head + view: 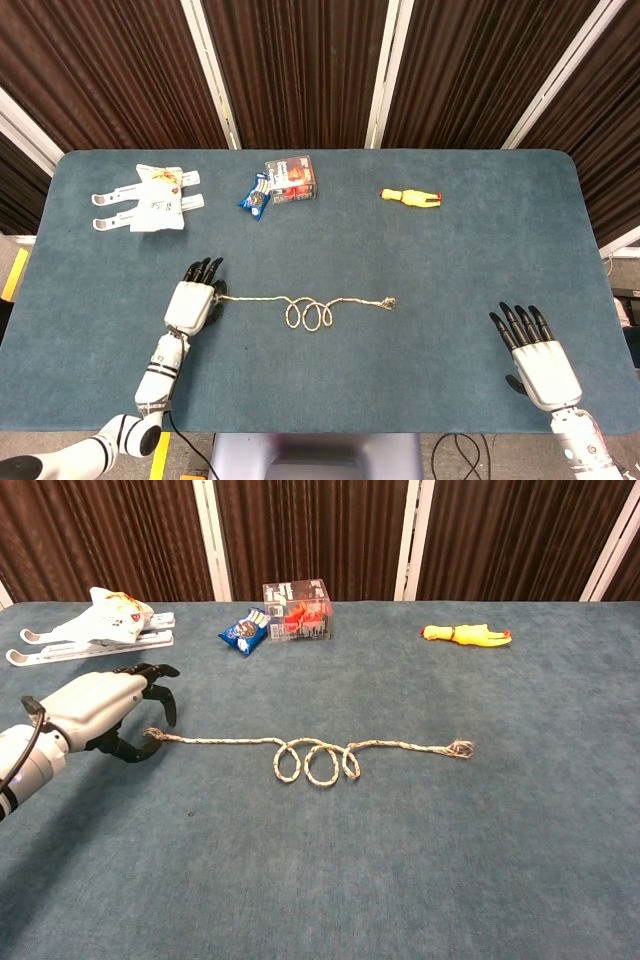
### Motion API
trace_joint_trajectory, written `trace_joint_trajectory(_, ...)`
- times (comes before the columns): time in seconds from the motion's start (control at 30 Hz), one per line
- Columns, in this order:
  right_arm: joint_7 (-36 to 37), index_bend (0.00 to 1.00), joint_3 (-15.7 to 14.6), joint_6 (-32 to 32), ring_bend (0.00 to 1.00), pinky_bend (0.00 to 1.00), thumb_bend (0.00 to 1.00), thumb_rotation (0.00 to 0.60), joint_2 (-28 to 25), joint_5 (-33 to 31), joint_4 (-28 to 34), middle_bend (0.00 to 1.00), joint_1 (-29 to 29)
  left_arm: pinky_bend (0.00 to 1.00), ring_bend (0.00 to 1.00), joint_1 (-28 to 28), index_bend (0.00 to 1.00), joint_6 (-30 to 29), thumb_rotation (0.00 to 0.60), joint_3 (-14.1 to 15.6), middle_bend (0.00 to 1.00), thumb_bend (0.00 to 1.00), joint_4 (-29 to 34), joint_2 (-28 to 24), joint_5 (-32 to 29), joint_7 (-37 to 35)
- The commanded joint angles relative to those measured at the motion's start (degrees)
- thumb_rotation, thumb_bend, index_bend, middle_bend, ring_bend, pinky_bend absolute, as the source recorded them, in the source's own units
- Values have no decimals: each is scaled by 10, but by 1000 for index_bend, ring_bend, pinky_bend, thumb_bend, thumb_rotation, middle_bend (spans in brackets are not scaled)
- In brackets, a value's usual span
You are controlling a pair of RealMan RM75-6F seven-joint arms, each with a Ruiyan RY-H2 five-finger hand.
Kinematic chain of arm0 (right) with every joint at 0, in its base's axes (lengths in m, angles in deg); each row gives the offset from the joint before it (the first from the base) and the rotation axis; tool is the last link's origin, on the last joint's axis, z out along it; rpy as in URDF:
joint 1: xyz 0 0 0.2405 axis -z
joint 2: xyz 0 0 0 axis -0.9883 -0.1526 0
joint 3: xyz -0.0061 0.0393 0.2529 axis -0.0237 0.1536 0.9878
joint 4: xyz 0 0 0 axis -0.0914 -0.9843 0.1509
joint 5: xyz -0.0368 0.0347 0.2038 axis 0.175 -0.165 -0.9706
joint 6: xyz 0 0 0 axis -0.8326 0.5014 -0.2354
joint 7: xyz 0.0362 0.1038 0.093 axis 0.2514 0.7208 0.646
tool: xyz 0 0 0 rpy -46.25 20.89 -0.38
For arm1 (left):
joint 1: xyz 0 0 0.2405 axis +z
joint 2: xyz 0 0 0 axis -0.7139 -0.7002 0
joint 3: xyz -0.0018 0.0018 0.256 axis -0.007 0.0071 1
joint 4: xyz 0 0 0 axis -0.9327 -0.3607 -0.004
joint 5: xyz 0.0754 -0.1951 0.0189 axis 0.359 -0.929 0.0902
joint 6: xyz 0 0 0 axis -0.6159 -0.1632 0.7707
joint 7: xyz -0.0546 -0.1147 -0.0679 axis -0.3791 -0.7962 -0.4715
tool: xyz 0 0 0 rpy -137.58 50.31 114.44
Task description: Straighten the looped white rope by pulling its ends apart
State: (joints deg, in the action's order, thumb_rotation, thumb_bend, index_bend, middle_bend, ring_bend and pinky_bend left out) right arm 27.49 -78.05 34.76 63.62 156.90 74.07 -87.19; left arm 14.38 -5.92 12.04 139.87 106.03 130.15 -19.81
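**Left hand at the rope's left end, right hand waiting at the near right**

The white rope lies across the middle of the blue worktop, running left to right with a cluster of small loops at its centre and a frayed knot at each end. The left hand sits at the rope's left end, palm down, its dark fingers curled over the knot and the thumb hooked in from below; the chest view shows the rope end right at the fingertips, but whether it is actually pinched cannot be told. The right hand hovers at the near right of the worktop, well apart from the rope's right end, flat, fingers spread, holding nothing.

Along the far side, a clear plastic box holds something red and orange that cannot be made out. Just beside it on the left lies a small blue snack packet. Further left sits a white bundle on white strips, and to the far right a yellow rubber chicken lies on its side.
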Motion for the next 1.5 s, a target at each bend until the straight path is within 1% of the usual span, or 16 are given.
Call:
trace_joint_trajectory(0.03,-1,0,0,0,0,0,158,600,0,0,0,0,0,128,0,-6,467,-2,600,2,73,412,-15,9,-3,-4)
trace_joint_trajectory(0.3,-1,0,-1,2,0,0,158,600,-1,-2,2,0,0,129,0,-14,485,2,600,4,76,411,-39,22,-14,7)
trace_joint_trajectory(0.5,-5,0,-2,-1,0,0,158,600,0,-5,2,0,-1,130,0,-19,461,11,600,4,71,413,-53,26,-26,13)
trace_joint_trajectory(0.73,-10,0,-1,-3,0,0,158,600,2,-9,2,0,-2,131,0,-24,541,16,600,7,74,412,-62,28,-31,14)
trace_joint_trajectory(0.8,-11,0,-2,-3,0,0,158,600,2,-10,2,0,-2,131,0,-26,565,23,600,8,76,429,-63,27,-32,18)
trace_joint_trajectory(0.97,-14,0,-3,-5,0,0,158,600,3,-9,1,0,-3,128,0,-26,629,15,600,12,88,453,-54,21,-29,16)
trace_joint_trajectory(1.13,-20,0,-5,-11,0,0,158,600,13,-4,-5,0,-9,128,0,-20,645,-9,600,23,93,468,-32,5,-12,12)
trace_joint_trajectory(1.27,-25,0,-1,-29,0,0,158,600,22,11,-1,0,-31,128,0,-13,646,-30,600,31,96,471,-1,-15,1,16)
trace_joint_trajectory(1.33,-29,3,7,-45,0,0,159,600,29,19,9,0,-51,128,0,-10,646,-39,600,34,97,470,14,-26,6,18)
trace_joint_trajectory(1.4,-37,58,16,-68,0,0,174,600,36,18,17,0,-72,128,0,-8,646,-43,600,36,98,470,27,-34,7,21)
trace_joint_trajectory(1.5,-60,180,39,-122,0,0,209,600,52,-5,28,0,-109,128,0,-3,646,-51,600,41,98,469,46,-46,12,24)
